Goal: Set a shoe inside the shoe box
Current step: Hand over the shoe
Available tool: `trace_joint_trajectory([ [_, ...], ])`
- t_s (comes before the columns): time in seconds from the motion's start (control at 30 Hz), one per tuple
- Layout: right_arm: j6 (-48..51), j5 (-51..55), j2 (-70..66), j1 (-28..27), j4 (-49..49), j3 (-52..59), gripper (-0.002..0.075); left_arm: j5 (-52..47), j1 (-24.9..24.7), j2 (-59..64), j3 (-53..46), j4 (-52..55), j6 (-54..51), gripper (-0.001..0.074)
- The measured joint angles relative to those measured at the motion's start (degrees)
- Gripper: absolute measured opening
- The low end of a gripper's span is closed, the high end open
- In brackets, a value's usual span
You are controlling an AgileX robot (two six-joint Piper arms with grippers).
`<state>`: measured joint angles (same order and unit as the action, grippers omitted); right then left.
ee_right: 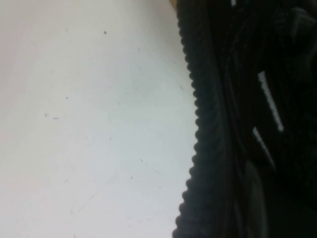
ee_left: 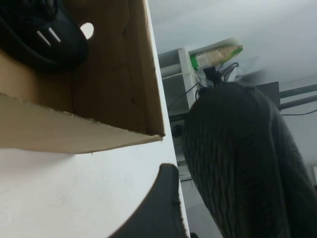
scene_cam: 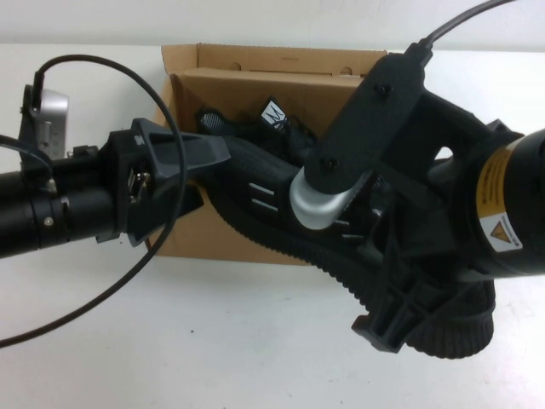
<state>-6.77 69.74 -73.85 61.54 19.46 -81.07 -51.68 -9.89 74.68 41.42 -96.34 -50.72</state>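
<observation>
One shoe point(scene_cam: 281, 200) in right hand point(scene_cam: 387, 315), over box point(scene_cam: 255, 64)

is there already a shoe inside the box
Yes, the left wrist view shows a black sneaker with white dash marks lying inside the cardboard shoe box, beside a round side hole.

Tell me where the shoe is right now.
High view, right of centre: the shoe hangs tilted across the shoe box's front wall, heel beneath the right gripper, toe by the left gripper.
</observation>
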Motion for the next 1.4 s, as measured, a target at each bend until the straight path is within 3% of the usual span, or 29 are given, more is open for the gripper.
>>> trace_joint_trajectory([
  [0.47,0.00,-0.22,0.00,0.00,0.00,0.00,-0.0006,-2.22,-4.93,7.95,6.27,-0.10,0.43,0.0655],
  [0.5,0.00,-0.22,0.00,0.00,0.00,0.00,-0.0006,-2.51,-4.93,8.05,6.60,-0.10,0.46,0.0619],
  [0.53,0.00,-0.22,0.00,0.00,0.00,0.00,-0.0006,-2.66,-4.93,8.19,6.86,-0.10,0.57,0.0529],
  [0.57,0.00,-0.07,0.00,0.00,-0.09,0.00,-0.0006,-2.51,-4.93,8.19,6.86,-0.10,0.18,0.0421],
  [0.6,0.00,0.07,0.00,0.00,-0.21,0.00,-0.0006,-2.32,-4.93,8.32,6.86,-0.10,-0.52,0.0262],
  [0.67,0.00,0.47,0.00,0.00,-0.35,0.00,-0.0006,-2.22,-4.93,8.34,6.86,-0.10,-1.30,0.0147],
  [1.0,-0.11,0.53,0.00,0.00,-2.52,0.00,0.0011,-2.35,-4.93,8.34,6.89,-0.13,-2.71,0.0126],
  [1.1,-0.48,0.17,0.03,0.00,-3.96,0.00,0.0113,-2.35,-4.93,8.34,6.89,0.22,-3.48,0.0126],
  [1.3,-8.08,1.18,0.03,0.00,-5.96,-0.43,0.0510,-0.39,-4.93,8.34,6.89,1.95,-5.86,0.0126],
  [1.4,-13.91,1.70,0.39,0.00,-6.11,-0.43,0.0629,1.08,-4.93,8.34,6.89,1.95,-6.70,0.0126],
])
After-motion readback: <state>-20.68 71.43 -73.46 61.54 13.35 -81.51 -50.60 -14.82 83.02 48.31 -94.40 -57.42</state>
